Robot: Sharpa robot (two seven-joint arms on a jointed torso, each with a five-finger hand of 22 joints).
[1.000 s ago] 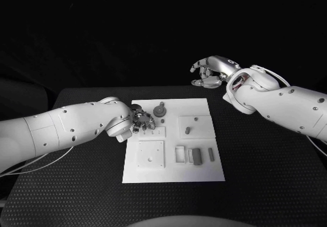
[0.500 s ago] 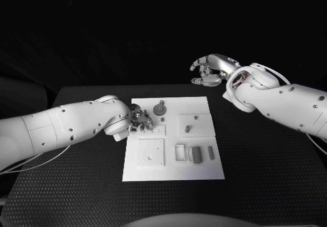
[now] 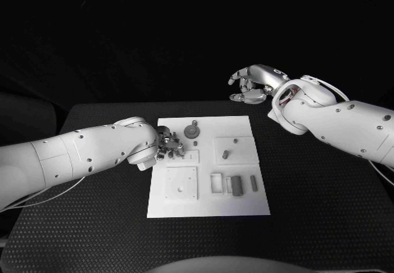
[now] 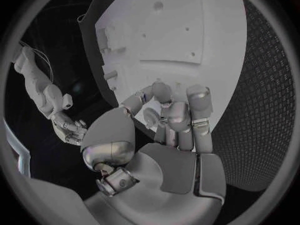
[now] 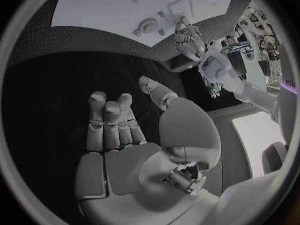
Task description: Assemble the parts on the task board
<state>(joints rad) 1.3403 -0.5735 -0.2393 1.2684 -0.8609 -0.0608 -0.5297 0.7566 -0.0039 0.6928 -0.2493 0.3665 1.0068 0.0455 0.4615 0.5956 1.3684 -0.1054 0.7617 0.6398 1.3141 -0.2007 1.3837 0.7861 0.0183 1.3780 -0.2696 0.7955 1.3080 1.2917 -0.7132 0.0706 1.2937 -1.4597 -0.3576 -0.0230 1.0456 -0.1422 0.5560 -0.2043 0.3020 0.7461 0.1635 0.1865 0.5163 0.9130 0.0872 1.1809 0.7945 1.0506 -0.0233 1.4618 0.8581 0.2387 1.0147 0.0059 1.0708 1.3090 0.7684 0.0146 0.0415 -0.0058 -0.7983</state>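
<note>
Part of the board's (image 3: 209, 207) left edge is covered by the left hand (image 3: 170, 144). Whether a part is held in its curled fingers (image 4: 178, 116) cannot be told; one may be hidden beneath them.

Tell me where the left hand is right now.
In the head view the left hand is low over the task board's left edge, in its far half, just left of the round grey part. The right hand hangs beyond the table's far edge, right of centre.

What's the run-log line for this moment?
left robot hand: fingers down at task board left edge, grasp unclear | right robot hand: raised beyond the board, fingers curled, holding nothing | round part: on board
</note>
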